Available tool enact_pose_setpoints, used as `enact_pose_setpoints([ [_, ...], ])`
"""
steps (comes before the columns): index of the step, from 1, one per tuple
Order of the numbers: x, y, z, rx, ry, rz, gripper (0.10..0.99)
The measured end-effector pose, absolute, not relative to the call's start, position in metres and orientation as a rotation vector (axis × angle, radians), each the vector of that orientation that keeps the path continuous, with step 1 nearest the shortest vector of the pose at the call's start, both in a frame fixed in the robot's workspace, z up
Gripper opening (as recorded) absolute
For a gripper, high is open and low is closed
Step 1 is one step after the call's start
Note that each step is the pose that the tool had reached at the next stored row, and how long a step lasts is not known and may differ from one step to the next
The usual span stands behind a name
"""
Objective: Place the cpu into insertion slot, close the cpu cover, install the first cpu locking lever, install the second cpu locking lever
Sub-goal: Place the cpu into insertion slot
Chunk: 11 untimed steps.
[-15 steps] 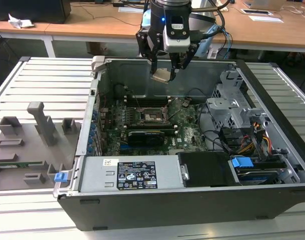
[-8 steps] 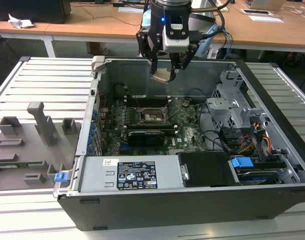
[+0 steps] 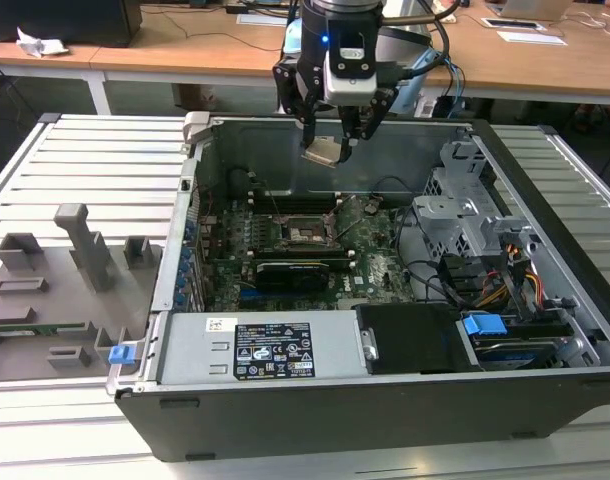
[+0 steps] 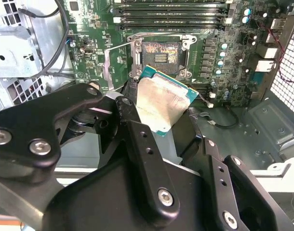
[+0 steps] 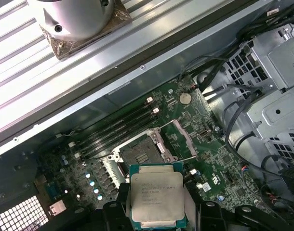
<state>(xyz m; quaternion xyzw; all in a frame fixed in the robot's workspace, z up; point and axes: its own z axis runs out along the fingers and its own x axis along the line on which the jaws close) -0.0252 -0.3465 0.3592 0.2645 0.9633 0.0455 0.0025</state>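
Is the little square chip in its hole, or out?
Out. The gripper holds the cpu in its jaws, up in the air, and the insertion slot sits empty.

Wrist (image 3: 337,50) vertical, fingers (image 3: 309,122) pointing down (pinched on cpu (image 3: 323,152) edges), hovering
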Motion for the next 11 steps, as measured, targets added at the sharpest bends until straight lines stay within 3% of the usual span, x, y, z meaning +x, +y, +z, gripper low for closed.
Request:
enact_pose_setpoints([
  [11,-0.0252,-0.3465,0.3586,0.877,3.006,0.143,0.533],
])
